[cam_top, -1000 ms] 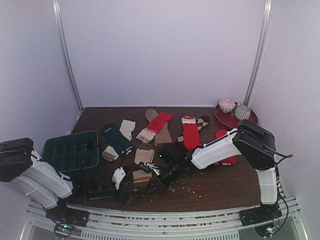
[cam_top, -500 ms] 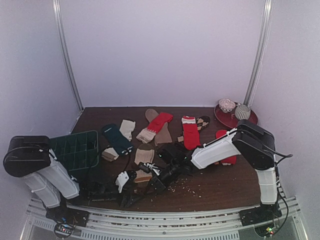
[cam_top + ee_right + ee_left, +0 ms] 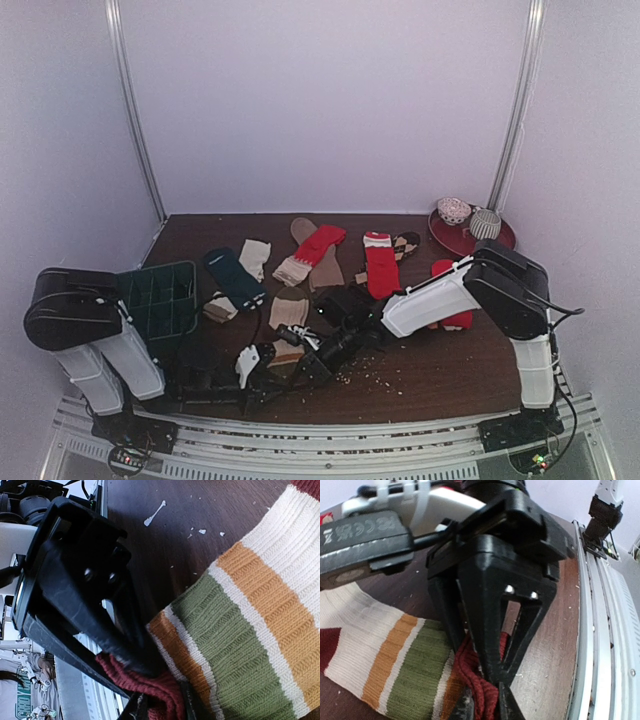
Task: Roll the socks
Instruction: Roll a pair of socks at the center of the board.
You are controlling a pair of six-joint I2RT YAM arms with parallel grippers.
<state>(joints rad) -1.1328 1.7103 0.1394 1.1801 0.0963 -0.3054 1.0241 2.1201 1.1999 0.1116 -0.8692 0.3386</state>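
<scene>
A striped sock [image 3: 395, 670] in cream, orange and green with a dark red cuff [image 3: 469, 666] lies near the table's front edge [image 3: 287, 347]. My left gripper [image 3: 482, 707] is shut on that red cuff. My right gripper [image 3: 160, 709] faces it from the other side and is shut on the same cuff [image 3: 145, 686], beside the green and orange bands [image 3: 250, 645]. From above, the left gripper [image 3: 268, 360] and right gripper [image 3: 308, 352] meet over this sock. Other socks lie flat behind: red [image 3: 381, 266], red-and-tan [image 3: 311, 254], dark teal [image 3: 234, 274], cream [image 3: 255, 257], tan [image 3: 290, 306].
A dark green gridded tray [image 3: 150, 300] stands at the left, close to the left arm. A red plate [image 3: 462, 240] with two rolled socks sits at the back right. Another red sock [image 3: 443, 268] lies partly under the right arm. Light crumbs [image 3: 375, 378] dot the wood near the front.
The left arm has swung right toward the striped sock, and its gripper has gone from open to shut on the red cuff. The right gripper has stayed on the cuff.
</scene>
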